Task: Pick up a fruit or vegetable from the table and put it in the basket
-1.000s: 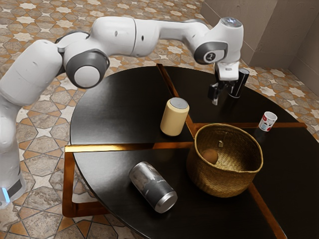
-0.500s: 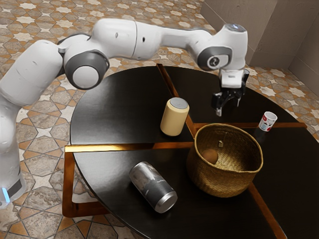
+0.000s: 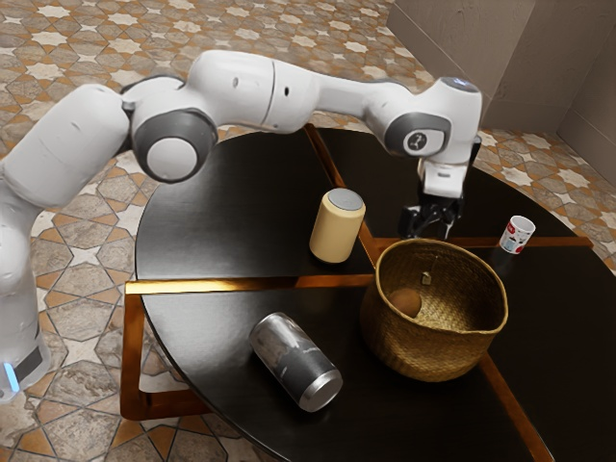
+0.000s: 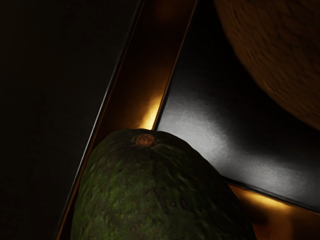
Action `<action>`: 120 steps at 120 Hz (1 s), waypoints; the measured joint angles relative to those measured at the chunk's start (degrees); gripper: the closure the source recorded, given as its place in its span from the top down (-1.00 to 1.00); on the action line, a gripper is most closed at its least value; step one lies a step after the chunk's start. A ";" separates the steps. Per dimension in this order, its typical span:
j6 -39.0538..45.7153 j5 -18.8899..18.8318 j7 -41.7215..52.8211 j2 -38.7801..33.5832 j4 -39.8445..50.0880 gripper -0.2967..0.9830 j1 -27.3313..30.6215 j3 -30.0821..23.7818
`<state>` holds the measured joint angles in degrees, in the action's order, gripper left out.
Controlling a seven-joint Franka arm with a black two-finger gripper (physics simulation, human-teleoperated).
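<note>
- Exterior view, arm: it enters from the exterior view's left, with the gripper (image 3: 431, 229) pointing down beside the far part of the basket's rim.
- Exterior view, claw: the two fingers stand spread apart and have hold of nothing.
- Exterior view, basket (image 3: 433, 348): woven, upright on the round black table (image 3: 221, 226); a round brown item (image 3: 405, 303) lies inside.
- Exterior view, canister (image 3: 337, 231): cream-coloured with a grey top, upright, near the basket on the exterior view's left.
- Exterior view, can (image 3: 295, 361): silver and dark grey, on its side, nearer the camera than the canister.
- Exterior view, cup (image 3: 517, 236): white with red markings, upright, beyond the basket towards the exterior view's right.
- Exterior view, black cylinder (image 3: 475, 151): behind the hand and partly hidden by it.
- Wrist view, avocado (image 4: 155, 192): dark green, with rough skin and a brown stem scar, just under the hand. It overlaps a brown strip (image 4: 145, 65) of the tabletop.
- Wrist view, surroundings: the basket's woven side is near the avocado, with black tabletop between the two.
</note>
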<state>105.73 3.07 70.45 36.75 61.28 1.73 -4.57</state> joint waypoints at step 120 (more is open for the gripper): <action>0.83 -0.15 -0.04 4.04 0.00 0.16 0.12 0.10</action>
<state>106.56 2.92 70.41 40.80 61.28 1.84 -4.47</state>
